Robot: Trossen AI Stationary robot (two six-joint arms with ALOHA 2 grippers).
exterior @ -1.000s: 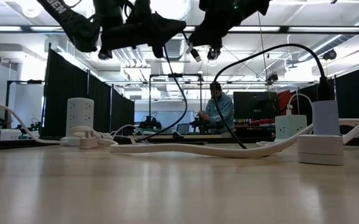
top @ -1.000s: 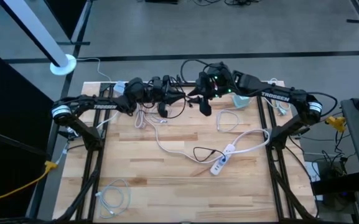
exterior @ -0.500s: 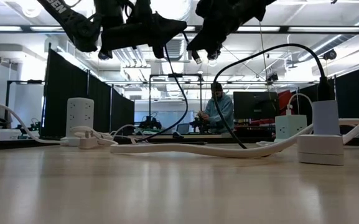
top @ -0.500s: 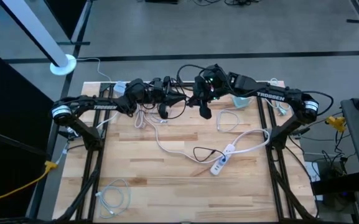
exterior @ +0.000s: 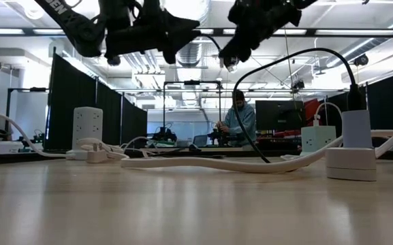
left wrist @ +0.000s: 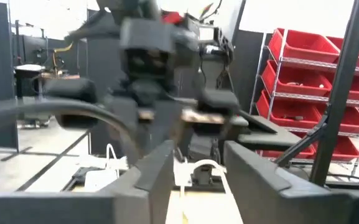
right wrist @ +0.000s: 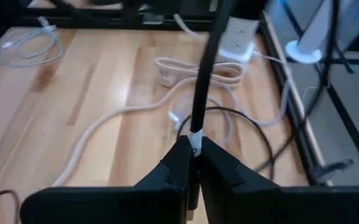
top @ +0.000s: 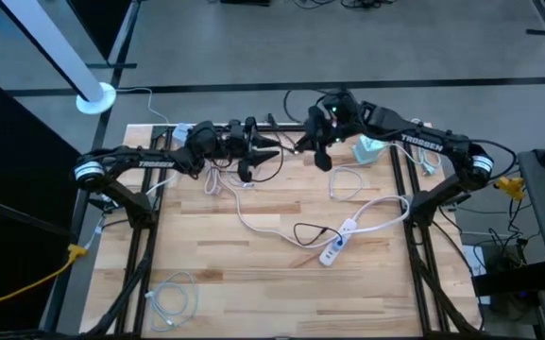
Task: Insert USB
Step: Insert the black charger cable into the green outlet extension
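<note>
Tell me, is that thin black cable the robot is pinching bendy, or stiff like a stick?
Probably bendy. The thin black cable runs fairly straight just beyond the right pincer, which is shut on it, but farther off it curls into a loop over the wooden table. It likely weighs little, since it hangs in a loose arc between both arms in the low view.

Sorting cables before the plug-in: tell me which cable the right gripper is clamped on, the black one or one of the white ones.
The black cable. The right gripper is shut on it, above the table; the white cables lie loose on the wood.
</note>
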